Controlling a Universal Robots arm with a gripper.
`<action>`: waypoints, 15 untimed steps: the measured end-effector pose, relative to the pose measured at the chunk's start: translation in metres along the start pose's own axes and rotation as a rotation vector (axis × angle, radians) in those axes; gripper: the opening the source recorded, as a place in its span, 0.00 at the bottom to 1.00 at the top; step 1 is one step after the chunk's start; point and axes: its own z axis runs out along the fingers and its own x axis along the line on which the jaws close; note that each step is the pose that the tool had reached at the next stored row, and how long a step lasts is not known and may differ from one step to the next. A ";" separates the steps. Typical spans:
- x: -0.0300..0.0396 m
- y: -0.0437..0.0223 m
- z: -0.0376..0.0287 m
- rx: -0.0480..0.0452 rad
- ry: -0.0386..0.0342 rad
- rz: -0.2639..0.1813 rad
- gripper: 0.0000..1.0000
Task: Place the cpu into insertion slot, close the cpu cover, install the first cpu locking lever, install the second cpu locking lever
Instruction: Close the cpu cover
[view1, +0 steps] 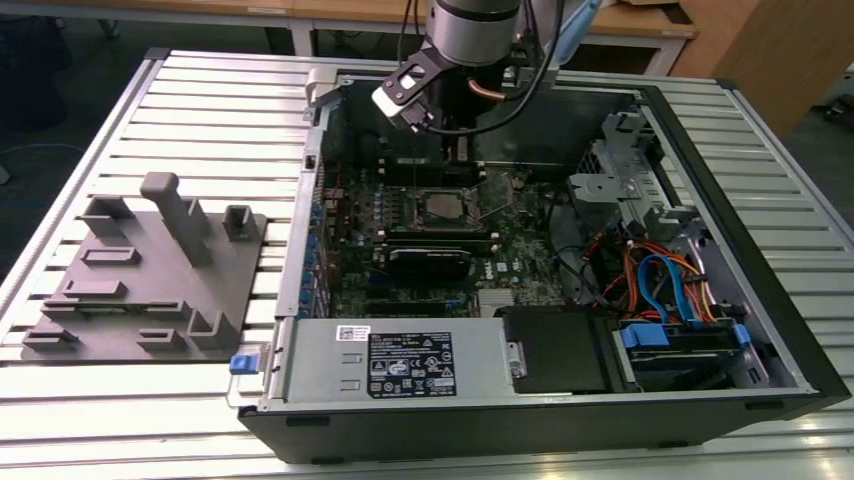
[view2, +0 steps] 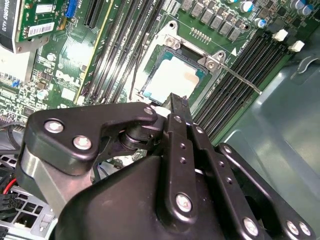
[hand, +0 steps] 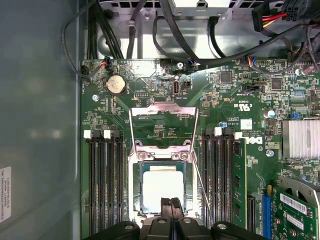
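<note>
The cpu (hand: 162, 186) lies flat in its socket on the green motherboard, pale silver face up; in the second wrist view the cpu (view2: 172, 82) looks the same. The cpu cover (hand: 162, 111), a thin grey metal frame, stands swung open behind the socket, with the board visible through its window. One thin locking lever (hand: 131, 131) runs along one side of the socket and a second lever (hand: 202, 190) slants off the other side. My gripper (hand: 170, 204) hovers over the socket's near edge, shut, with nothing between the fingers. In the exterior view my gripper (view1: 461, 150) hangs just behind the socket (view1: 441, 207).
Memory slots (hand: 106, 185) flank the socket on both sides. A coin battery (hand: 116, 85), black cables (hand: 200, 45) and a finned heatsink (hand: 300, 137) lie nearby. The case wall (hand: 40, 125) is close. On the table, a grey fixture block (view1: 147, 270) sits at the exterior view's left.
</note>
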 end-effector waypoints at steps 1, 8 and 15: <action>0.0000 0.0000 0.0000 0.0000 -0.0001 0.000 0.10; 0.0001 0.0023 0.0001 0.0000 -0.0002 0.000 0.10; 0.0002 0.0038 0.0000 -0.0001 -0.0001 0.000 0.10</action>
